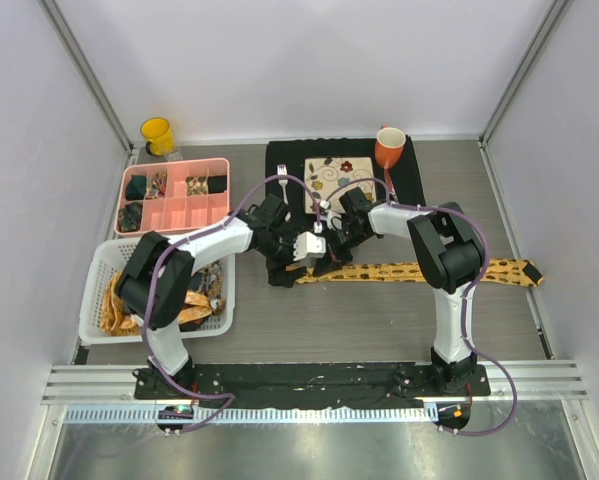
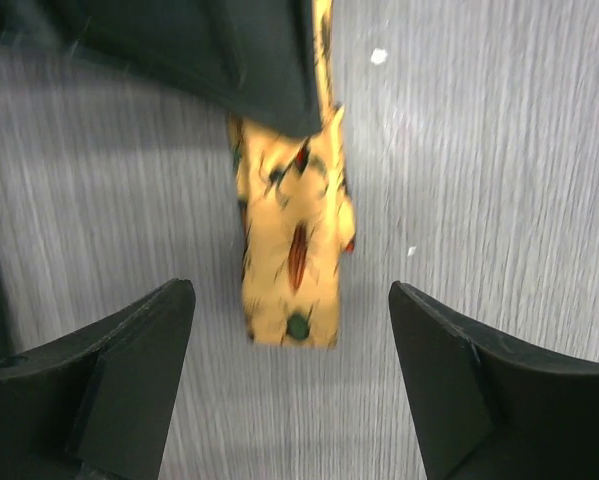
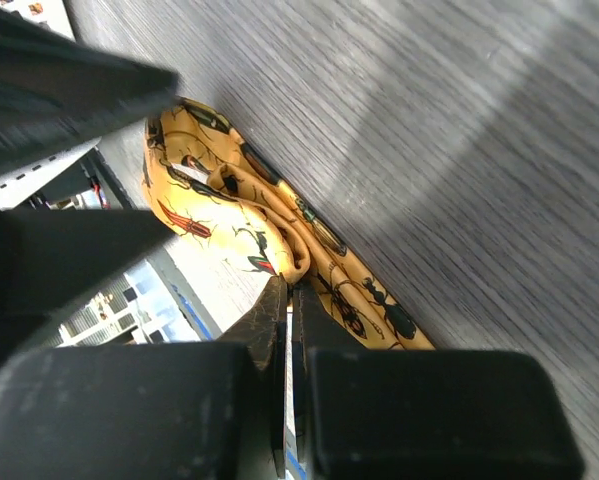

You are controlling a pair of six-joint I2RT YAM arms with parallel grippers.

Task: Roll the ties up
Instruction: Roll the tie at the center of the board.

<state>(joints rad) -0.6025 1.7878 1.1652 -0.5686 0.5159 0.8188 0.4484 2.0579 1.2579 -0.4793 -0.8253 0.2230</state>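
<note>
**A robotics lab: an enclosed test cell built around two arms**

Plain white panel walls (image 1: pixel 309 60) set in bare metal frame posts (image 1: pixel 91 80) box in a grey wood-grain worktop (image 1: pixel 379 320). The left arm (image 1: pixel 194 250) and right arm (image 1: pixel 444 250) are bolted to a black base plate (image 1: pixel 309 380) on a slotted aluminium rail (image 1: pixel 89 385) at the worktop's near edge, and purple cables (image 1: pixel 152 305) loop loosely along them. The things laid out look like test props from unrelated settings: a pink compartment tray (image 1: pixel 174 163), a white plastic basket (image 1: pixel 92 290), a yellow cup (image 1: pixel 157 133), an orange mug (image 1: pixel 389 148), a black mat (image 1: pixel 284 160) and a yellow patterned tie (image 1: pixel 399 271) stretched out flat.
</note>
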